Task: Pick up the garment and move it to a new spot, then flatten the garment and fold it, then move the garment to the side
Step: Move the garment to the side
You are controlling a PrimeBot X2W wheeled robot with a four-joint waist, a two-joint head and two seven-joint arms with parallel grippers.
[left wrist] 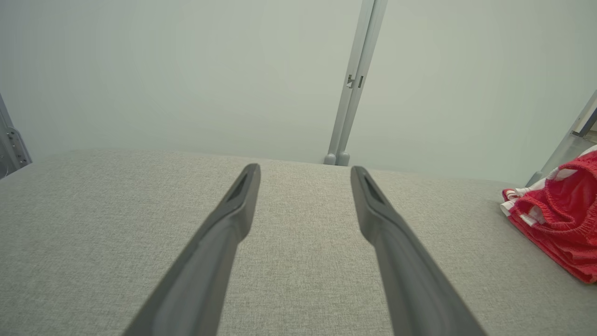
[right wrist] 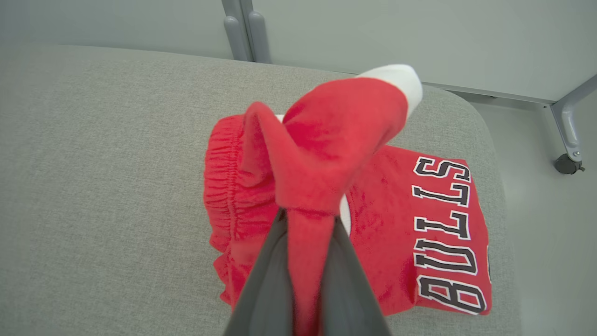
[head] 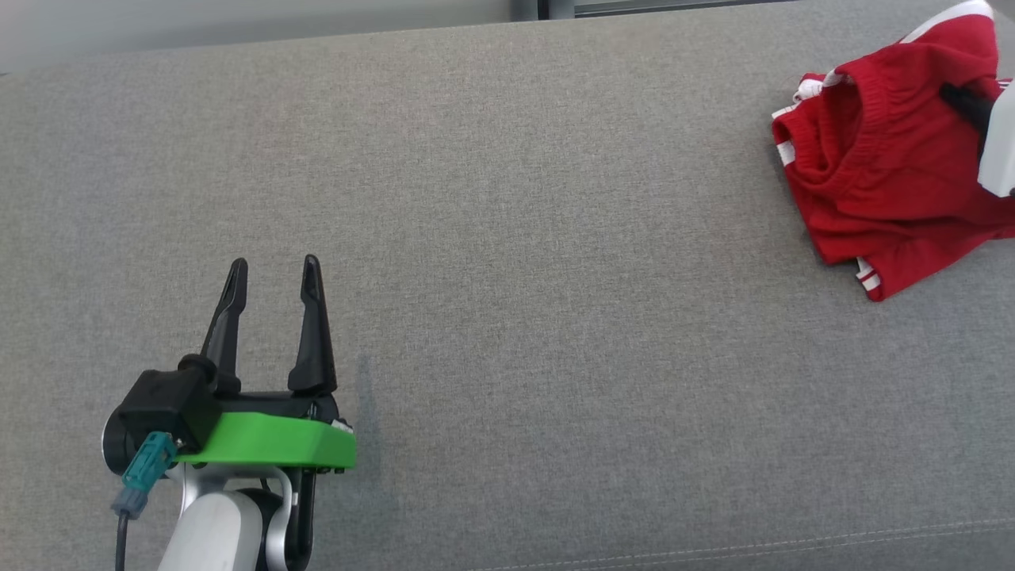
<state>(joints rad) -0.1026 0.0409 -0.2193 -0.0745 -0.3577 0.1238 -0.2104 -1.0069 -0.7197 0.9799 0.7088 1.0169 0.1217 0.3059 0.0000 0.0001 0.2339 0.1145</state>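
Head view: the left claw (head: 274, 262) is sitting at lower left, fingers pointing up the frame. Its fingers are standing apart with nothing between them. Bare grey cushion (head: 507, 277) is lying all around it.

Left wrist view: the two fingers are spreading wide over the cushion, and a pale wall (left wrist: 186, 70) is rising behind. A grey post (left wrist: 354, 79) is running up the wall at upper centre.

The garment (head: 880, 174), red with white stripes at its edges, is lying bunched at the upper right of the head view, partly cut by the frame's right edge. It is well apart from the left claw. In the left wrist view it is showing at the right edge, gathered waistband facing the camera.

Right wrist view: the right claw (right wrist: 308, 219) is rising from bottom centre, its fingers pressing together on a strip of the red cloth. A fold with a white hem is standing up above the fingertips, off the rest of the garment. The remainder is lying flat on the cushion near its rounded far-right corner, elastic waistband at left centre. Black-and-white "BULLS" lettering is running along its right side. Beyond the cushion's edge, at right, a caster (right wrist: 566, 163) is resting on the floor (right wrist: 550, 242).
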